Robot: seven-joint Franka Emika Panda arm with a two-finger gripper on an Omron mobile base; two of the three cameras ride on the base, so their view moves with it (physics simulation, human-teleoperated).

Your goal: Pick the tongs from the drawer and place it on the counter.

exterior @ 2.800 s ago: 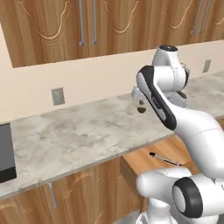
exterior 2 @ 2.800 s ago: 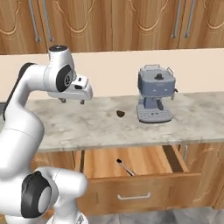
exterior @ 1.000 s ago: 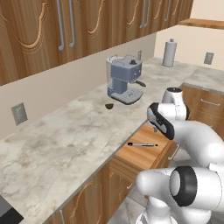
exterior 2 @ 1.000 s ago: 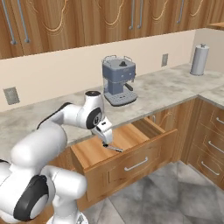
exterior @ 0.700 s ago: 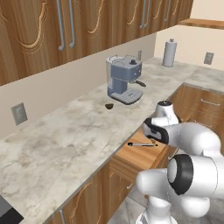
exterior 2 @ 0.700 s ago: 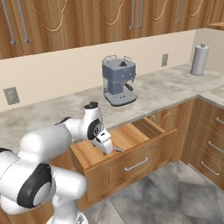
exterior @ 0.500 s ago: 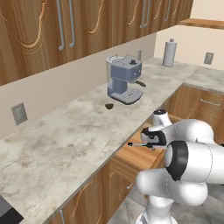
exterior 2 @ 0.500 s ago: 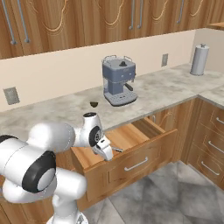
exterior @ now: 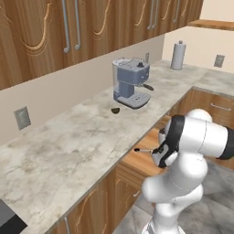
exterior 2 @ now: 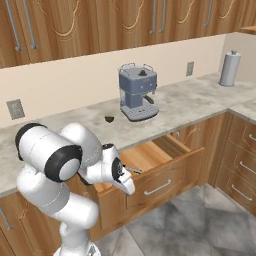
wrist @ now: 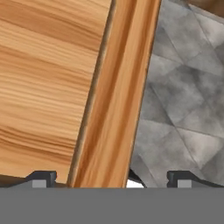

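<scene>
Overhead, carved wooden cabinets line the wall above a marbled stone bench (exterior: 68, 151) carrying a blue-grey coffee machine (exterior 2: 136, 93) and a paper-towel roll (exterior 2: 229, 68). Below it the drawer (exterior 2: 155, 156) stands pulled out over grey floor tiles (wrist: 183, 100). Over the drawer's front edge, the hand (wrist: 109, 177) hovers with fingers spread; the tongs (exterior: 144, 150) lie just beside it.

Glossy white arm, fat rounded links. Dark grey-black rings at joints; one black end cap with grey centre disc on big shoulder link. White bulbous base column below. Pincer (wrist: 111, 178): two small dark grey fingertips (wrist: 40, 178), squared, lighter grey pad faces. No cables or markings visible.
</scene>
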